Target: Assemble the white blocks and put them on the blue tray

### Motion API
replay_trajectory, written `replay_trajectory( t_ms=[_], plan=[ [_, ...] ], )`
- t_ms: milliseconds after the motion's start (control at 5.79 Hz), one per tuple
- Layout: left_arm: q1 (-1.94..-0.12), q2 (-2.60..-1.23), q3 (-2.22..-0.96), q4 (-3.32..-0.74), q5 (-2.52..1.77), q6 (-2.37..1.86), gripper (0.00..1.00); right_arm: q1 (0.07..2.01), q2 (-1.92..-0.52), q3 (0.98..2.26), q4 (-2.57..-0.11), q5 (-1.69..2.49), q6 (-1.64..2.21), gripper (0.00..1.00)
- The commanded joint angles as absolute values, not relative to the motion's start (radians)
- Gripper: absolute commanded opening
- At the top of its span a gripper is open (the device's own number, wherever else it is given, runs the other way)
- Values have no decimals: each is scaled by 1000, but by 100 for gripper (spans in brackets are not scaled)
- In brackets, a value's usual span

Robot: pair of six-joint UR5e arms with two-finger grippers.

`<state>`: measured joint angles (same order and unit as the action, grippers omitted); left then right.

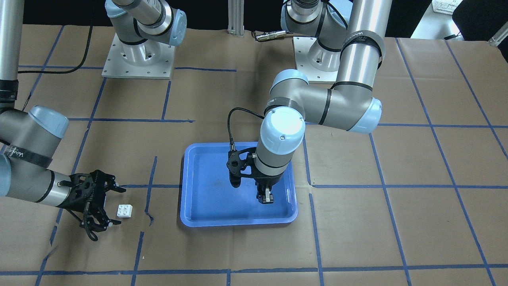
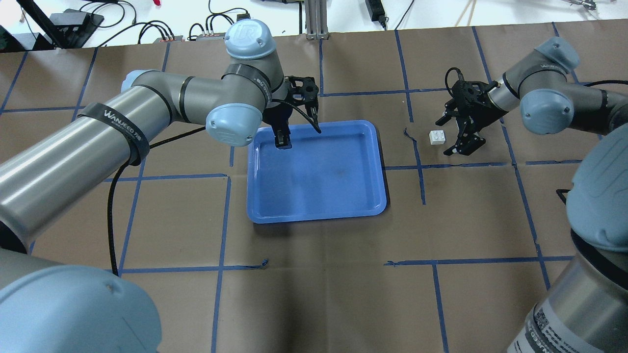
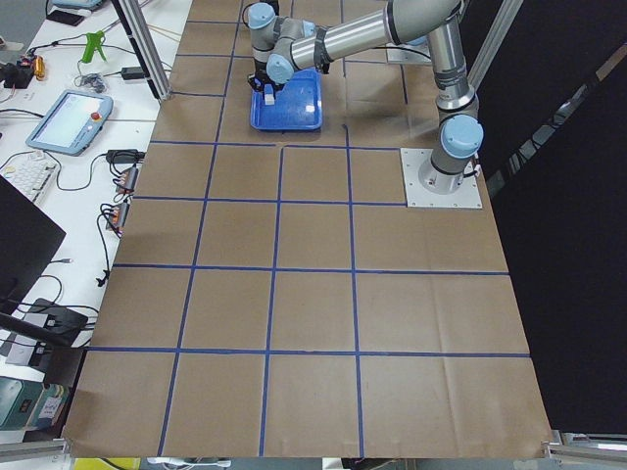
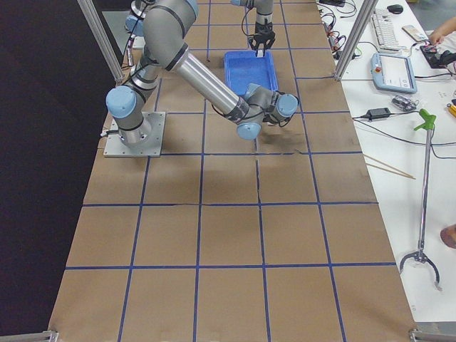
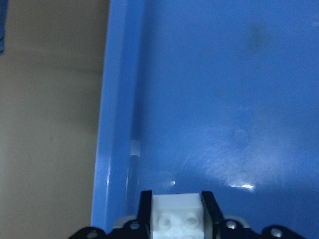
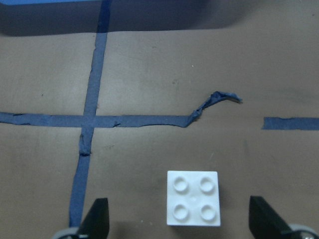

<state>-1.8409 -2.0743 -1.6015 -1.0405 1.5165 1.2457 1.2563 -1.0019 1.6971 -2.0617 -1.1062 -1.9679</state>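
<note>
The blue tray (image 1: pixel 238 221) lies mid-table; it also shows in the overhead view (image 2: pixel 319 218) and the left wrist view (image 5: pixel 119 124). My left gripper (image 1: pixel 265 197) (image 2: pixel 282 141) (image 5: pixel 176 195) points down above the tray near a corner, shut on a white block (image 5: pixel 177 211) (image 1: pixel 268 196) held low over the tray floor. A second white block (image 1: pixel 124 211) (image 2: pixel 437 137) (image 6: pixel 193 198), four studs up, lies on the brown paper beside the tray. My right gripper (image 1: pixel 121 207) (image 2: pixel 443 137) is open, low over the table, one finger on each side of this block, not touching it.
Brown paper with blue tape lines (image 6: pixel 89 119) covers the table. A loose curl of tape (image 6: pixel 214 99) lies just beyond the second block. The arm bases (image 1: pixel 139 59) stand at the robot's side of the table. Beyond the far table edge are cables.
</note>
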Motion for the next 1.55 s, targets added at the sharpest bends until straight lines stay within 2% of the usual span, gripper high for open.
replay_trajectory(
  t_ms=[0,173,518,691,864,1382],
  plan=[
    [-1882,-2082,-1670,-985,1517,1250,19,1256,-1002,1695,-2083,-1104,-1970,60],
    [-1884,-2088,-1683,-983,1517,1250,19,1256,-1002,1695,-2083,-1104,-1970,55],
    [-1885,-2097,-1686,-954,1516,1249,22,1256,-1005,1687,-2082,-1104,-1976,38],
    [-1885,-2108,-1684,-944,1516,1249,38,1256,-1005,1686,-2082,-1104,-1980,33],
    [-1885,-2112,-1686,-946,1514,1249,95,1256,-1006,1684,-2082,-1104,-1980,30],
    [-1885,-2071,-1662,-969,1519,1205,98,1262,-1055,1605,-2056,-1109,-1875,25]
  ],
)
